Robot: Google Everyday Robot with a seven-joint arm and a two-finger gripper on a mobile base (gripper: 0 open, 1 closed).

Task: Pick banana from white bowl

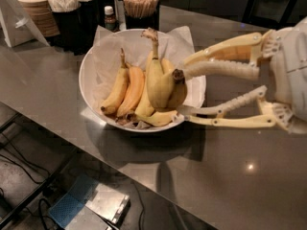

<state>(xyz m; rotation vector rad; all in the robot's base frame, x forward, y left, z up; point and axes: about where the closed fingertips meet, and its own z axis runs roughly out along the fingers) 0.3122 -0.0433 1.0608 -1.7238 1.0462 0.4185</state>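
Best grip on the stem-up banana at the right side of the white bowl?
Take the banana by its thick lower belly, pinched across its width, coming in from the right over the white bowl rim. It is held stem-up, lifted above the other bananas. The claw reaches in from the right and looks closed on it there.

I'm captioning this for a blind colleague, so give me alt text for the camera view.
A robot's cream two-finger gripper reaches from the right into a large glossy white bowl lined with crinkled white paper, its fingers closed on one ripe yellow banana among several, on a grey counter.
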